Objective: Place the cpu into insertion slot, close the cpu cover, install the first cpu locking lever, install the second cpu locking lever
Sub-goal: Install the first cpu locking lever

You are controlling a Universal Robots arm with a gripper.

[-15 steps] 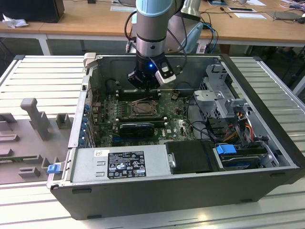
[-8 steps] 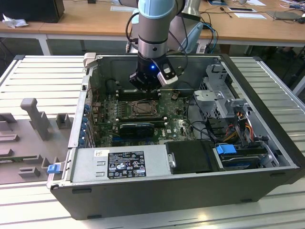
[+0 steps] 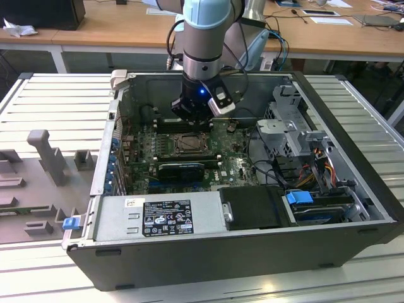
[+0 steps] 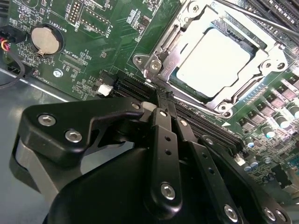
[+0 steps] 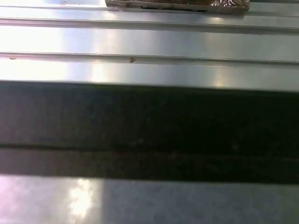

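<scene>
end effector (image 4: 164, 100): fingers pressed together, gripping nothing, tips over the memory slots (image 4: 196, 122)
cpu (image 4: 212, 63): seated in the insertion slot (image 4: 187, 44), just past the fingertips
cpu cover (image 4: 161, 58): lying down around the cpu
motherboard (image 4: 93, 51): green, beneath the end effector

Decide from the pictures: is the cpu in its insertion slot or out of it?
In. In the second wrist view the cpu lies flat inside the insertion slot, with the cpu cover framing its edges.
</scene>
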